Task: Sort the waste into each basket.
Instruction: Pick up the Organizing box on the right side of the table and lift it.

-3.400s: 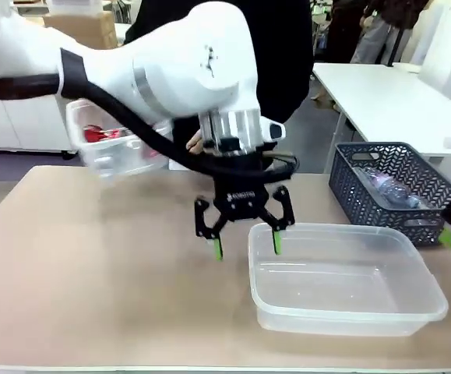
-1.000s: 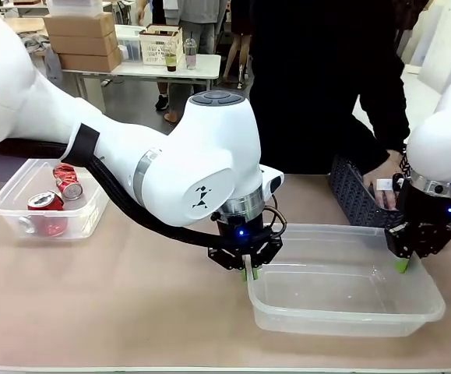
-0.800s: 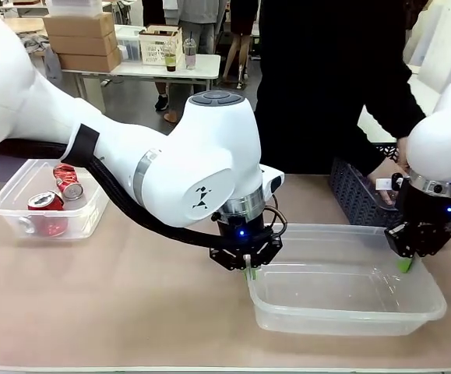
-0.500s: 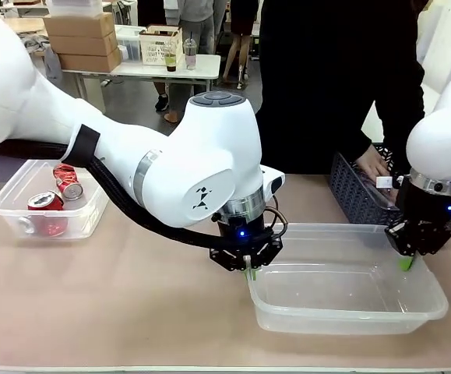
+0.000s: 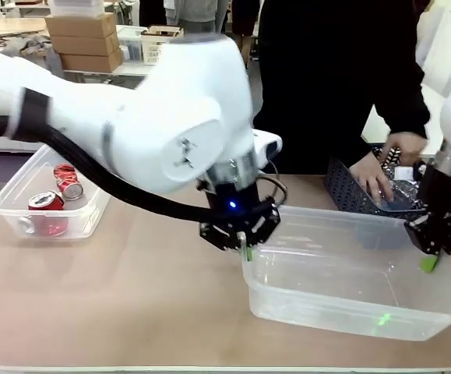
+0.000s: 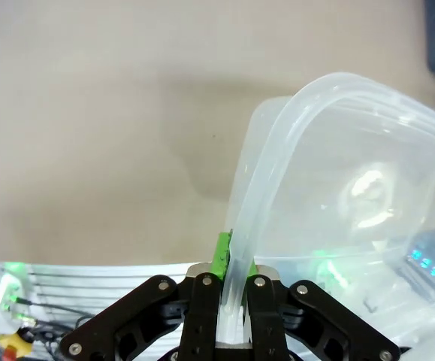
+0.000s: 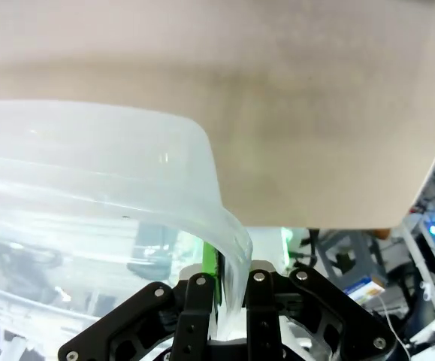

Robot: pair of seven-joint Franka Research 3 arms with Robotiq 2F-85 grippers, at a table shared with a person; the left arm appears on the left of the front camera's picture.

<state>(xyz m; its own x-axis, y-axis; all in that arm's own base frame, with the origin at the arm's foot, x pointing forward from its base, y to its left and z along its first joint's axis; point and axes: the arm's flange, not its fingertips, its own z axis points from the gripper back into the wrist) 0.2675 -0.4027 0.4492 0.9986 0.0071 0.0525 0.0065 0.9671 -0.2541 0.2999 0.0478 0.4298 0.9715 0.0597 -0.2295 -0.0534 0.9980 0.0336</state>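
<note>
left gripper (image 5: 244,249) clenched on left rim of clear tub (image 5: 326,315) | right gripper (image 5: 428,262) clenched on its right rim | grey lattice basket (image 5: 342,191) just behind tub, person's hand (image 5: 371,175) inside it, near right gripper | red cans (image 5: 44,204) in second tub (image 5: 11,222), far left on table (image 5: 132,304)

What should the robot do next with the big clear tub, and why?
Probably move both arms together, evenly: the left end effector and right end effector each pinch opposite rims of the empty clear tub, so uneven motion could twist it.

Tan table (image 5: 132,296) with can-filled tub (image 5: 85,222), lattice basket (image 5: 342,191)
</note>
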